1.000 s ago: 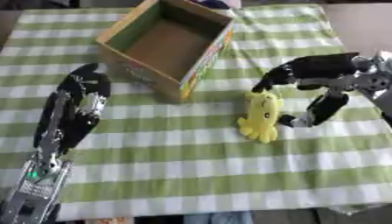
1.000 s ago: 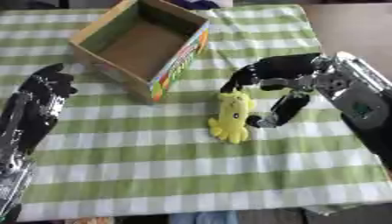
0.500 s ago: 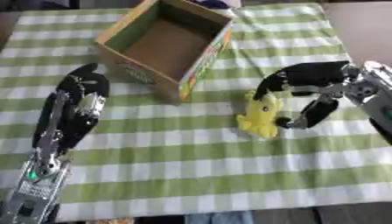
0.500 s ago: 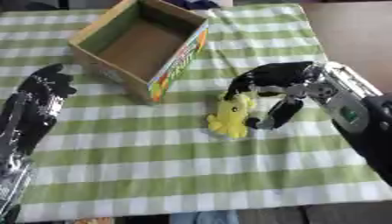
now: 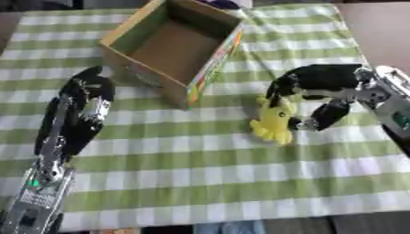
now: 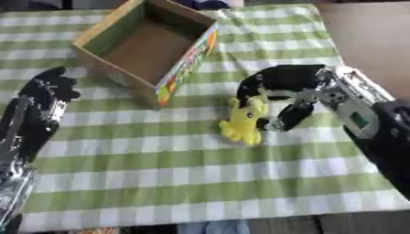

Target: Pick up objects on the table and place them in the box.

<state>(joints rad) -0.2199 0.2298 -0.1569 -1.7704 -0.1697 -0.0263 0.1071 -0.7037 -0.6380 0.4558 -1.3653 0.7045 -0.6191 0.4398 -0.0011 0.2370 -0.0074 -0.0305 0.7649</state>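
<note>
Grasp step: right hand closing on toy

Right hand (image 5: 320,91) is curling over the soft yellow plush toy (image 5: 272,122), fingers arching above it, thumb at its right side; actual contact is hard to confirm. Toy is lying on the green-and-white checked tablecloth (image 5: 200,183), just right of the open cardboard box (image 5: 172,43). Left hand (image 5: 80,109) is held above the cloth, fingers relaxed, at left. Next move probably needs closing, lifting, then carrying far-left over the box.

No text, number or brand can be read anywhere; the box (image 5: 172,45) carries a colourful printed band along its side facing the yellow toy (image 5: 273,122), in orange, green and red, but its marks are too blurred to make out
</note>
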